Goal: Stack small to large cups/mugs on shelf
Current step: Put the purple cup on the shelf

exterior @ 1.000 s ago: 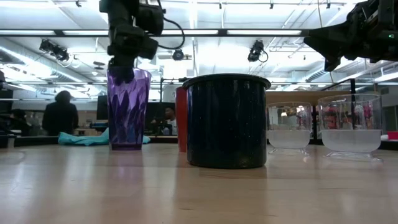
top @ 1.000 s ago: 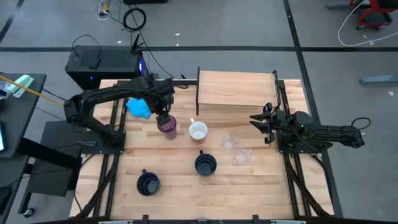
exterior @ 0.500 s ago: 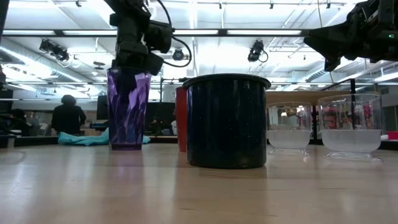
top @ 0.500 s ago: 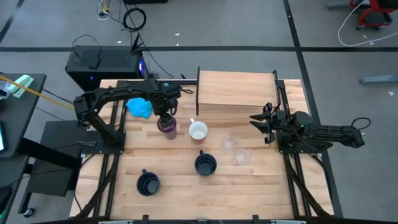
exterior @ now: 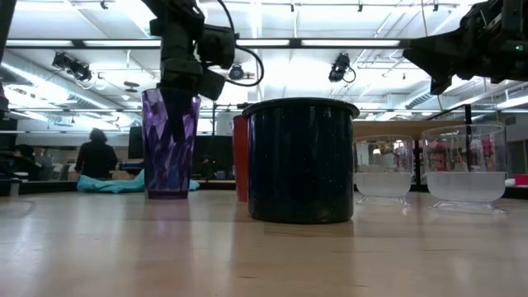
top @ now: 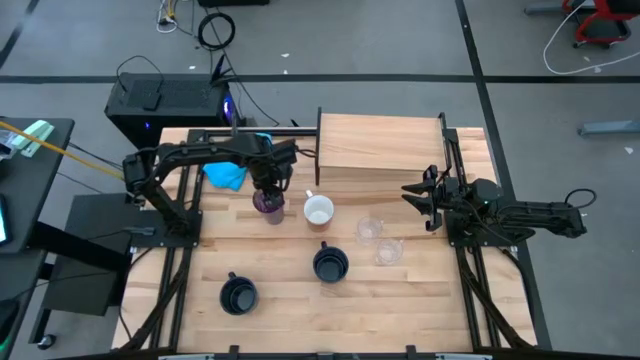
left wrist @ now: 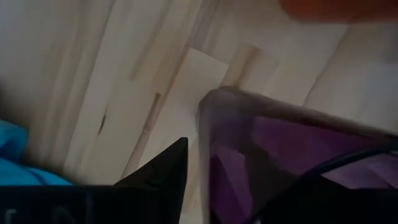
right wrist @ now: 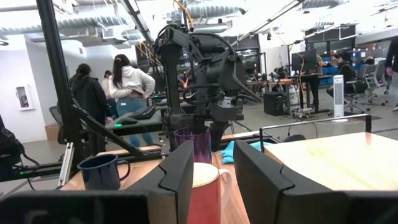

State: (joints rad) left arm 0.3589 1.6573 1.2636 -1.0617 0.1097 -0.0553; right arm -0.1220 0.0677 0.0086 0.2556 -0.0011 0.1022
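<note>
Nearest the table's front edge sits a black mug toward the left, and a little farther in a second black mug near the middle; I can read no writing or label on either. To the right of that one stand two small clear cups, close together. Farther back, the orange mug stands just right of the purple tumbler. My left gripper hangs straight down over the tumbler, one finger outside its rim and the other inside, jaws partly apart and straddling the wall, not visibly clamped. The blue cloth lies left of it. My right gripper waits level at the right side, fingers parted a little, holding nothing. Farthest, the shelf stands bare.
</note>
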